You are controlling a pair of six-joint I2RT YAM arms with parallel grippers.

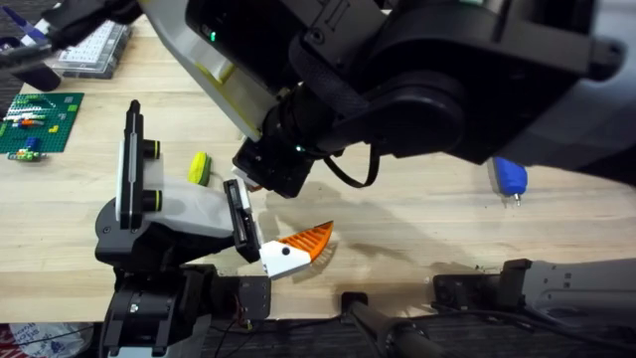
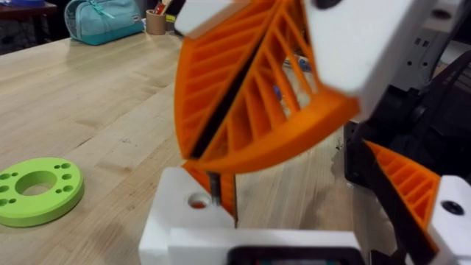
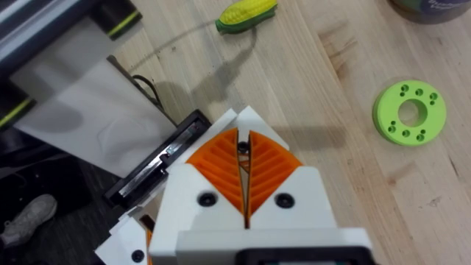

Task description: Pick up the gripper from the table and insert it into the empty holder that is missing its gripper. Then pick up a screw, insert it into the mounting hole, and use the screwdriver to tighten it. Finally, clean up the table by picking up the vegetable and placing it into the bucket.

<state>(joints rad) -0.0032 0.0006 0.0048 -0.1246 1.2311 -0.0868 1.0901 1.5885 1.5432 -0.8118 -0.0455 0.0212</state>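
The holder (image 1: 189, 214) stands at the lower left, grey-white on a black base. The gripper (image 1: 283, 257) lies against its black end plate, white base near the plate and orange tip pointing right. My right gripper (image 3: 243, 143) reaches across from the right and is shut on a small dark screw (image 3: 242, 148). In the left wrist view the screw (image 2: 214, 188) hangs just beside the round hole in the gripper's white base (image 2: 176, 213). The blue screwdriver (image 1: 509, 177) lies far right. The vegetable (image 1: 200, 167), a corn cob, lies behind the holder. The bucket is partly in view at the top right edge of the right wrist view.
A green ring (image 3: 408, 112) lies on the wood beyond the holder's plate. Green brick plates (image 1: 40, 121) and a clear compartment box (image 1: 94, 45) sit at the far left. The right arm hangs large and dark over the table's middle.
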